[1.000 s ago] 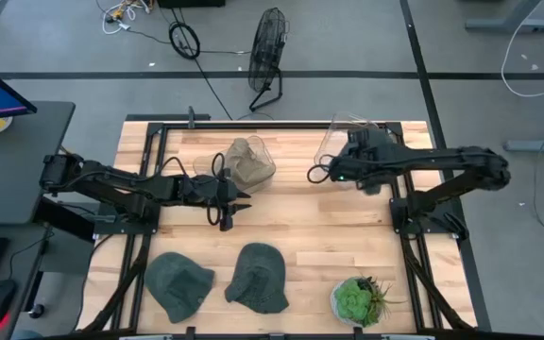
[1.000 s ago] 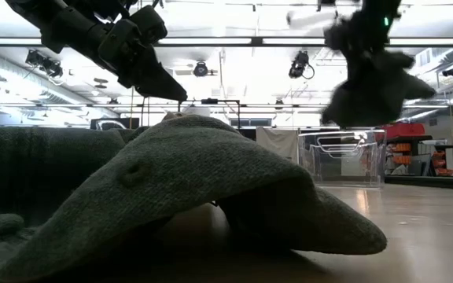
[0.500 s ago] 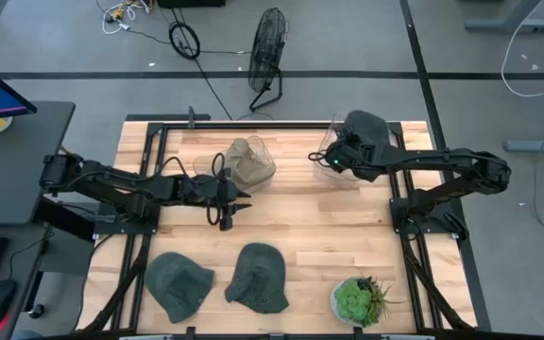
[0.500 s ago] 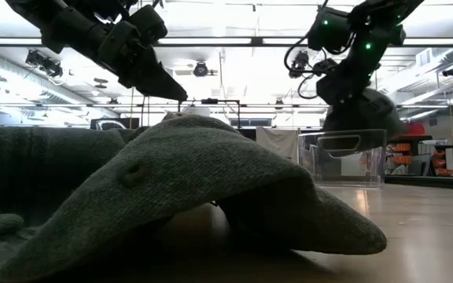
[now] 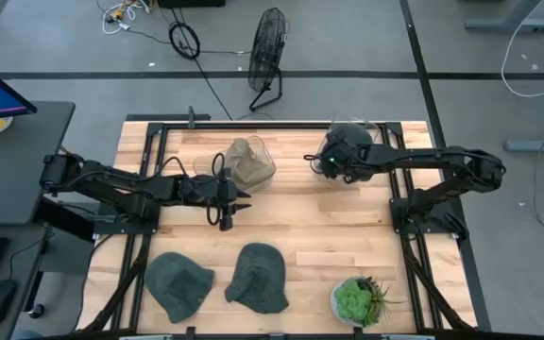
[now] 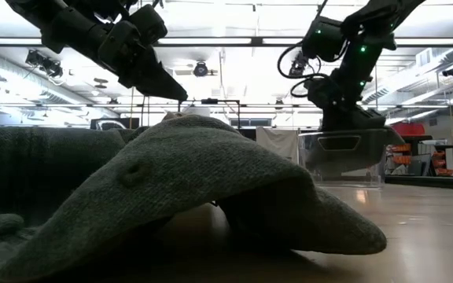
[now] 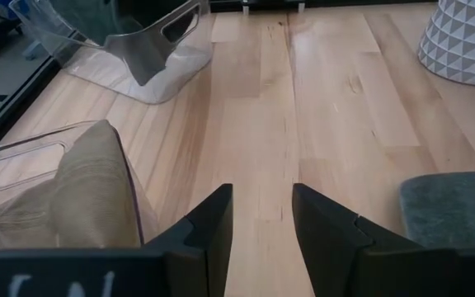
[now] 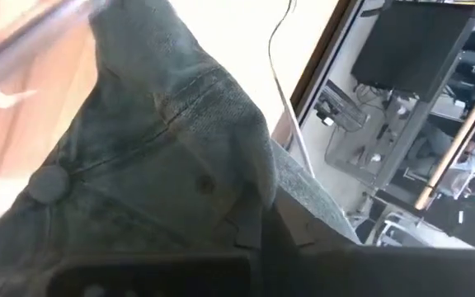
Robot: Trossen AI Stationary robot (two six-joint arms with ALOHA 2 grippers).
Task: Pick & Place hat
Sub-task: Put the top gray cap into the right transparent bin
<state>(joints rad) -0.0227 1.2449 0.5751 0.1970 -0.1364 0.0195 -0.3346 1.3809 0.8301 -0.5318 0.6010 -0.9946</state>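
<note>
Nearest, two grey hats (image 5: 258, 276) lie waiting on the wooden surface (image 5: 300, 227). Mid-surface, the left pincer (image 7: 261, 216) hovers narrowly parted, holding nothing. Farther back, the right pincer (image 5: 333, 162) grips a dark hat (image 8: 163, 157) over the clear bin (image 6: 344, 153), seemingly for dropping in. No readable writing.

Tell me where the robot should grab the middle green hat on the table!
Probably from straight above, pinching the raised crown of the middle hat. It lies flat and limp on the table, so its edges hug the wood and give little to grip. The left end effector hovers open nearby.
</note>
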